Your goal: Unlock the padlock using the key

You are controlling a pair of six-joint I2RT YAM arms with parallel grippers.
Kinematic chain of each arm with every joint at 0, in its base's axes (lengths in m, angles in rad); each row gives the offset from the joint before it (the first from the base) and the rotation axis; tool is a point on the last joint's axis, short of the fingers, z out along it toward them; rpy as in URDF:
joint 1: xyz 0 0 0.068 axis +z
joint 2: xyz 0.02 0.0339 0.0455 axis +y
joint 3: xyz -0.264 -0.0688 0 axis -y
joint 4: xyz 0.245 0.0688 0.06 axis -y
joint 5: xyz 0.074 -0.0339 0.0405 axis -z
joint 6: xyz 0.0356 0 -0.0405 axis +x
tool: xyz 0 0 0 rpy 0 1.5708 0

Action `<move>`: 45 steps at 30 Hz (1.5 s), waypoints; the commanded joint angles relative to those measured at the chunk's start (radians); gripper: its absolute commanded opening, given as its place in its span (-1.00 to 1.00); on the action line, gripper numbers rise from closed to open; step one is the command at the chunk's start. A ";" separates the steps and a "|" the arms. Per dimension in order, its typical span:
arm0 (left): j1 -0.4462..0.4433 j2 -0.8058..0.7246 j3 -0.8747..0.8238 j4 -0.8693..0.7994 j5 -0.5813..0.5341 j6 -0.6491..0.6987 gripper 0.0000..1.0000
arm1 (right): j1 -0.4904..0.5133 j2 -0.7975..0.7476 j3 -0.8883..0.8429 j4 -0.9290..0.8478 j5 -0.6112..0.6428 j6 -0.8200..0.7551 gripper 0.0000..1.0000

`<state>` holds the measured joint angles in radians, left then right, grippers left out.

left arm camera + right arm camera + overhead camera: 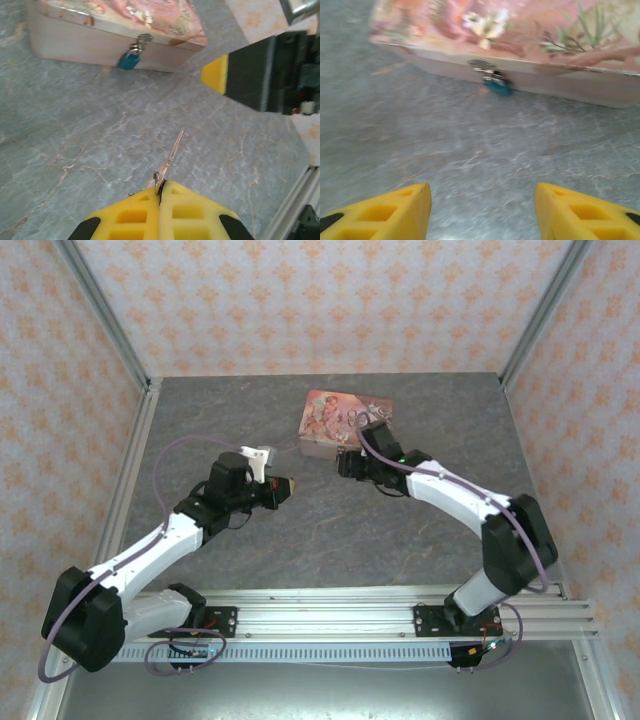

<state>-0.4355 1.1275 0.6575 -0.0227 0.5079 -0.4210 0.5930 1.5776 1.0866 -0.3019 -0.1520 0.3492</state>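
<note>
Grey stone-patterned bench (330, 530) fills the centre of the top view, and the pink tin (325, 420) sits above middle. Its front wall faces both arms.

The right arm (470, 505) reaches in from the lower right. In its wrist view the right jaws stand wide with nothing between them, yellow fingertips (410, 200) low in the frame. They're squared up on the tin's front.

The left arm (170, 530) comes from the lower left, and the left jaws are pinched tight on the key (170, 152). Its thin blade pokes out toward the upper middle of the left wrist view.

The teal padlock (129, 60) hangs from the tin's clasp at upper left centre of that view. In the right wrist view the padlock (497, 86) sits just above centre, low against the bench.

The step looks like the approach. The right jaws should close on the lock body and hold it steady. The left then needs to swing the blade leftward in its frame, since it points to the right of the lock. The keyhole is too small to make out, so go slow and line up the blade's axis before pushing. The grip on the key looks shallow, so a sideways nudge could twist it loose.
</note>
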 commanded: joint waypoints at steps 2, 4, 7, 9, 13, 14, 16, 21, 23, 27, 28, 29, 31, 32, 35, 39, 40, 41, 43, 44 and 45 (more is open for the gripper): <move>0.017 0.022 0.008 -0.038 -0.046 0.008 -1.00 | 0.027 0.129 0.056 0.072 0.229 0.033 0.15; 0.022 0.028 0.005 -0.034 -0.045 0.014 -1.00 | 0.030 0.189 0.095 0.082 0.241 0.036 0.15; 0.041 0.042 0.000 -0.016 -0.046 0.008 -1.00 | 0.030 0.272 0.158 0.085 0.244 0.047 0.15; 0.061 0.058 0.001 0.001 -0.043 -0.002 -1.00 | 0.031 0.309 0.185 0.089 0.246 0.063 0.15; 0.089 0.106 0.019 0.028 -0.019 -0.002 -1.00 | 0.042 0.364 0.225 0.098 0.295 0.082 0.14; 0.093 0.117 0.027 0.031 -0.012 0.000 -1.00 | 0.044 0.374 0.234 0.100 0.301 0.082 0.14; 0.099 0.140 0.044 0.031 0.000 0.007 -1.00 | 0.048 0.396 0.255 0.100 0.309 0.089 0.13; 0.110 0.171 0.060 0.032 0.013 0.023 -1.00 | 0.062 0.434 0.290 0.099 0.340 0.096 0.11; 0.115 0.177 0.060 0.036 0.019 0.030 -1.00 | 0.064 0.449 0.302 0.097 0.351 0.105 0.08; 0.124 0.192 0.054 0.051 0.038 0.034 -1.00 | 0.064 0.474 0.324 0.093 0.370 0.139 0.05; 0.125 0.196 0.053 0.055 0.043 0.036 -1.00 | 0.064 0.480 0.326 0.094 0.375 0.144 0.04; 0.126 0.198 0.051 0.057 0.047 0.035 -1.00 | 0.063 0.482 0.330 0.094 0.379 0.147 0.03; 0.126 0.202 0.046 0.063 0.051 0.040 -1.00 | 0.065 0.492 0.338 0.092 0.390 0.152 0.00; 0.127 0.202 0.044 0.064 0.052 0.042 -1.00 | 0.065 0.497 0.345 0.090 0.396 0.151 0.00; 0.127 0.205 0.041 0.064 0.059 0.052 -1.00 | 0.065 0.511 0.366 0.078 0.409 0.152 -0.03; 0.129 0.204 0.031 0.064 0.068 0.062 -1.00 | 0.065 0.527 0.385 0.075 0.423 0.152 -0.14; 0.130 0.204 0.029 0.066 0.070 0.063 -1.00 | 0.065 0.528 0.386 0.074 0.425 0.151 -0.18; 0.130 0.203 0.026 0.064 0.070 0.065 -1.00 | 0.065 0.533 0.390 0.076 0.430 0.148 -0.25; 0.130 0.199 0.021 0.063 0.073 0.069 -1.00 | 0.065 0.537 0.395 0.075 0.436 0.144 -0.35; 0.131 0.197 0.019 0.063 0.075 0.073 -1.00 | 0.065 0.542 0.398 0.076 0.440 0.139 -0.38; 0.132 0.194 0.016 0.060 0.076 0.075 -1.00 | 0.065 0.545 0.402 0.076 0.444 0.136 -0.39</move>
<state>-0.3176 1.3308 0.6865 0.0162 0.5682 -0.3786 0.6548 2.1014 1.4559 -0.2169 0.2321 0.4938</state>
